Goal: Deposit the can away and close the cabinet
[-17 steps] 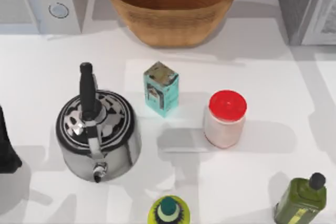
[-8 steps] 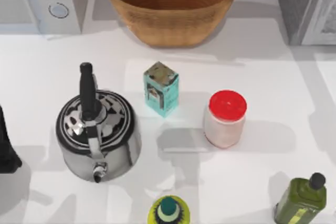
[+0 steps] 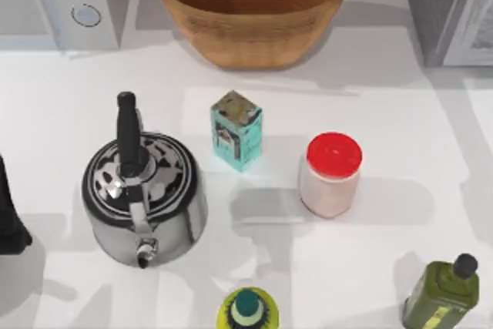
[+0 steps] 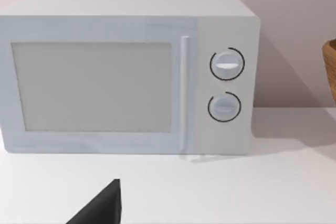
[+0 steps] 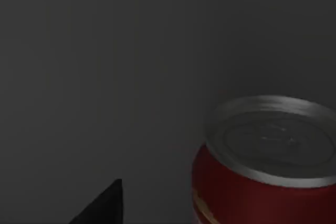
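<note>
The can (image 5: pixel 265 161), red with a silver top, stands upright in a dark grey space in the right wrist view. One black fingertip (image 5: pixel 105 205) of my right gripper shows beside it, apart from the can, which is not gripped. The grey cabinet (image 3: pixel 451 5) stands at the table's back right corner in the top view, with a paler panel at its right side. My left gripper (image 3: pixel 8 217) is parked at the table's left edge, and its wrist view faces the white microwave (image 4: pixel 126 74).
A wicker basket (image 3: pixel 253 7) sits at the back middle and the microwave (image 3: pixel 62 1) at the back left. A steel kettle (image 3: pixel 142 198), a teal box (image 3: pixel 236 130), a red-lidded jar (image 3: pixel 331 175), an olive bottle (image 3: pixel 445 292) and a green bottle (image 3: pixel 248 310) stand on the table.
The faint shadows on the table between the box and the jar and along the right side have shifted slightly. None of the objects has moved.
</note>
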Tool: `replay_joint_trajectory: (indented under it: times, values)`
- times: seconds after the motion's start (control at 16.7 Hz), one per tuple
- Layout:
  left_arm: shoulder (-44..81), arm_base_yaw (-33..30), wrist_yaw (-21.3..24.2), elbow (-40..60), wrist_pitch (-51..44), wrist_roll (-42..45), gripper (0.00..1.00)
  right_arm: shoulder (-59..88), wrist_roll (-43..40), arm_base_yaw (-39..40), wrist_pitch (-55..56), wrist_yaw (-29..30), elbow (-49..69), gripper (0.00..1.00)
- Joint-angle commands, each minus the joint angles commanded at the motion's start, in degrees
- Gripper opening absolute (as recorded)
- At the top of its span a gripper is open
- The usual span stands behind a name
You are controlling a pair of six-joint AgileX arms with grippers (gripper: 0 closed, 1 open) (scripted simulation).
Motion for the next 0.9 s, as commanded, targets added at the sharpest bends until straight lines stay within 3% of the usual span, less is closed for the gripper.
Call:
replay_joint_trajectory:
  times: [0.36, 0.9]
  values:
    - [0.0, 0.0, 0.0, 0.0, 0.0, 0.0, 1.0, -24.74, 2.41, -1.41, 4.3, -1.54, -33.12, 1.0]
    - [0.0, 0.0, 0.0, 0.0, 0.0, 0.0, 1.0, -74.9, 2.69, -3.56, 20.01, -4.69, -106.31, 1.0]
